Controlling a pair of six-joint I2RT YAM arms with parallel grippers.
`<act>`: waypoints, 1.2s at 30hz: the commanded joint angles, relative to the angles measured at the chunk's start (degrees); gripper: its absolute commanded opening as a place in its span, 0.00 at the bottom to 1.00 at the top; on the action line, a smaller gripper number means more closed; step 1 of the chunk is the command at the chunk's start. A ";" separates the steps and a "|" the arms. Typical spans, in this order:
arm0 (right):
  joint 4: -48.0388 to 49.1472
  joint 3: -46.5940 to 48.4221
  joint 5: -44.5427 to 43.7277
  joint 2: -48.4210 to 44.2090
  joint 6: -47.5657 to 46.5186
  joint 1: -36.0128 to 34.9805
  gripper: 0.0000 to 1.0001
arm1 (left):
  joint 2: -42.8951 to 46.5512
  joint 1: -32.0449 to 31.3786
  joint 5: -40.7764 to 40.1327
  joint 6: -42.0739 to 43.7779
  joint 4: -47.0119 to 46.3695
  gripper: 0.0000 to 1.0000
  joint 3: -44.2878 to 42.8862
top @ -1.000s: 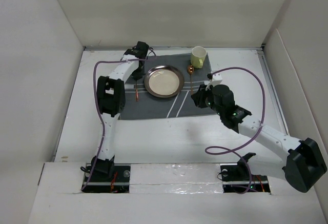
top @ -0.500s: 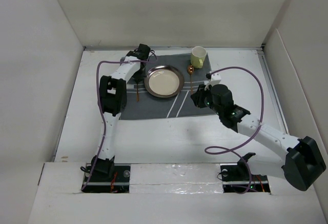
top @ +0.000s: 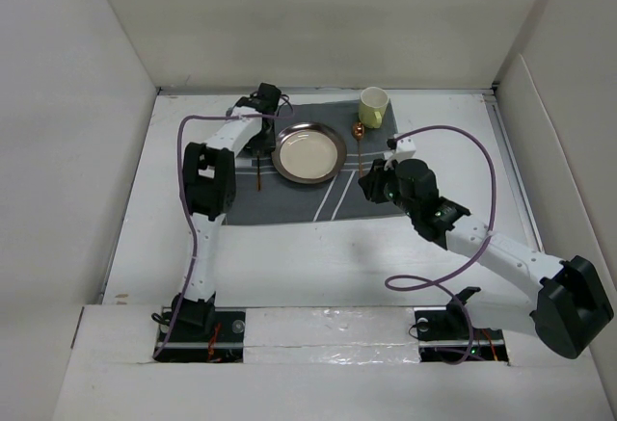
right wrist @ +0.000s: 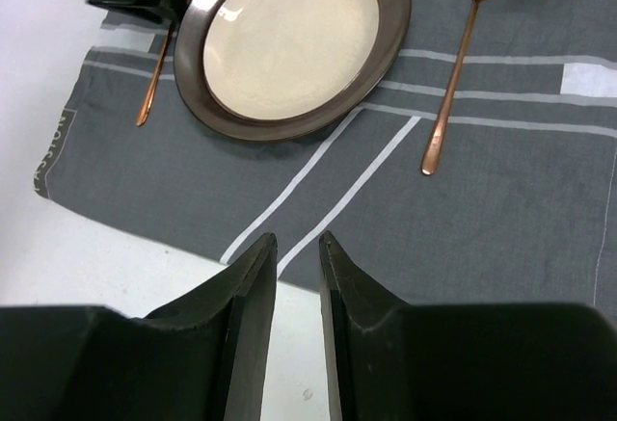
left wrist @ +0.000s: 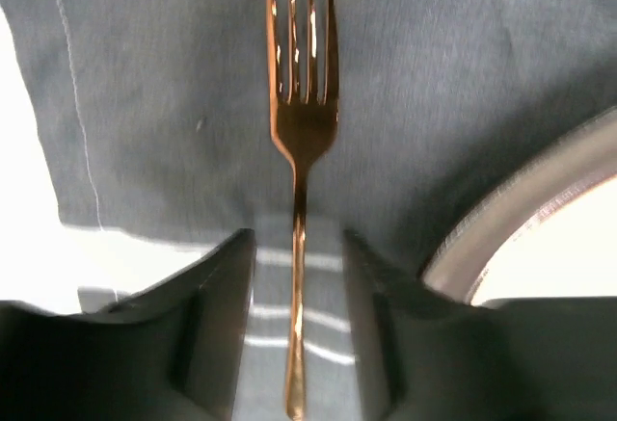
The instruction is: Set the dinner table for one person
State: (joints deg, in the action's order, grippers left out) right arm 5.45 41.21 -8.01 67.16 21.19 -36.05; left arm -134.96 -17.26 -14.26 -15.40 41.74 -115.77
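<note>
White dinner table [top: 318, 267], grey placemat [top: 289, 199], white walls [top: 318, 16]

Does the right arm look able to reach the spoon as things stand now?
Probably yes. The spoon lies alone on the placemat, apart from the plate, and nothing stands between it and the right gripper, which holds nothing.

On placemat [top: 289, 195]: plate [top: 308, 151] centre; fork [left wrist: 301, 122] left, flanked by spread fingers of left gripper [left wrist: 299, 238]; spoon [right wrist: 454, 84] right; mug [top: 373, 106] far corner. Nearside dinner table [top: 318, 257] bare, passable. Overhead, left arm [top: 207, 180] seemingly overhangs the fork's lane.
</note>
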 commanded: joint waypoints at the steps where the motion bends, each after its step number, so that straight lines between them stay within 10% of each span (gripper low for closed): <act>1: 0.52 2.47 -2.27 -1.32 -0.71 -0.42 0.30 | 8.82 -0.32 0.47 -1.56 -1.47 0.40 2.72; 6: 1.93 0.98 -3.94 -3.34 -0.62 -0.95 0.30 | 22.17 -0.32 1.87 -2.97 -4.38 0.71 6.77; 11: 4.64 -1.04 -5.61 -6.50 -0.71 -1.47 0.02 | 41.66 -0.32 4.14 -4.99 -9.81 0.71 16.51; 18: 6.16 -2.11 -6.06 -16.60 -1.76 -4.11 0.00 | 76.56 -0.32 6.09 -5.70 -24.85 0.80 44.46; 27: -14.32 6.17 -24.73 -36.63 2.71 -5.70 0.62 | 109.27 -0.32 -5.86 -8.85 -22.05 0.97 62.58; 36: -12.13 -3.24 -25.91 -42.63 5.70 -4.55 0.61 | 117.03 -0.32 -4.82 -10.35 -20.99 0.99 70.24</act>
State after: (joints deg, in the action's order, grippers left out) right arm -5.28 39.72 -31.51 23.77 24.97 -41.01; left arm -17.39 -17.30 -19.53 -24.71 22.22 -46.15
